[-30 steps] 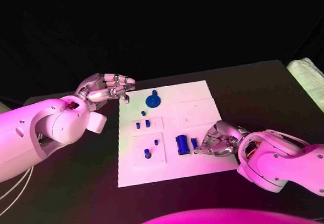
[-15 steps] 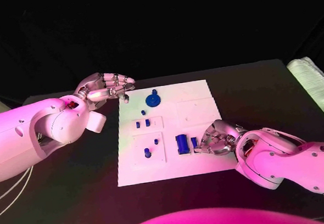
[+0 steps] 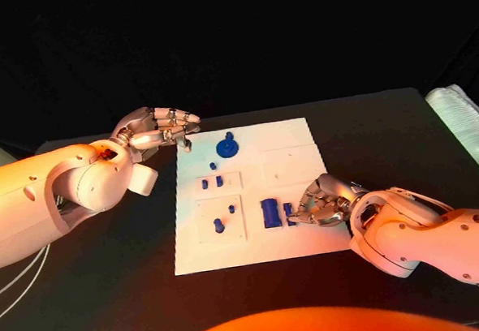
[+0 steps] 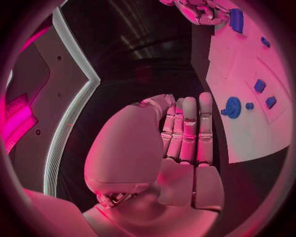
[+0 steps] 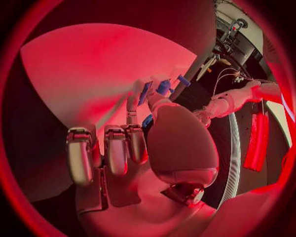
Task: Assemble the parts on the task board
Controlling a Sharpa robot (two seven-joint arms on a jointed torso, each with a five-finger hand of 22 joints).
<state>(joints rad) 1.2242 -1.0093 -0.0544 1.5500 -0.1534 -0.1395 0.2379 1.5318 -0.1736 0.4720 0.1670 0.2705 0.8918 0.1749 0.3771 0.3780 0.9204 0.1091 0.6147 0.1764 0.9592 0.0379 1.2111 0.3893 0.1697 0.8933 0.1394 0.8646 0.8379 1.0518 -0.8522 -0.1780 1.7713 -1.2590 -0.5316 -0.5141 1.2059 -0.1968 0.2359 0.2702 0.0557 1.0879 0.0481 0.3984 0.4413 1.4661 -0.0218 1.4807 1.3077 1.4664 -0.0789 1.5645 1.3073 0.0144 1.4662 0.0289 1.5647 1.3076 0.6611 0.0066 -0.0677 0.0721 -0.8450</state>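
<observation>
Parts are lying and standing on the task board (image 3: 302, 242), the white plate which is sitting in the middle of the black surface (image 3: 388, 127). A round blue part (image 3: 228, 147) is resting near the far edge of the board, two small blue pieces (image 3: 211, 183) are standing side by side below it, and two more small pieces (image 3: 224, 219) are sitting in the near left panel. A taller blue block (image 3: 270, 212) is standing near the middle of the near side, with a thin blue piece (image 3: 287, 209) just beside it.

I am judging that the assembly is only partly done – several pieces seem to be seated already, but the panel at the right of the board is looking bare and the pieces near the block are probably still waiting for their places.

The right hand (image 3: 324, 202) is held well above the board with its fingers curled, touching or nearly touching the thin blue piece; whether it is really pinching this piece I cannot tell. The left hand (image 3: 158, 131) is hovering well apart from the work, above the surface at the far left corner of the board, with its fingers held out nearly straight – it is holding nothing.
</observation>
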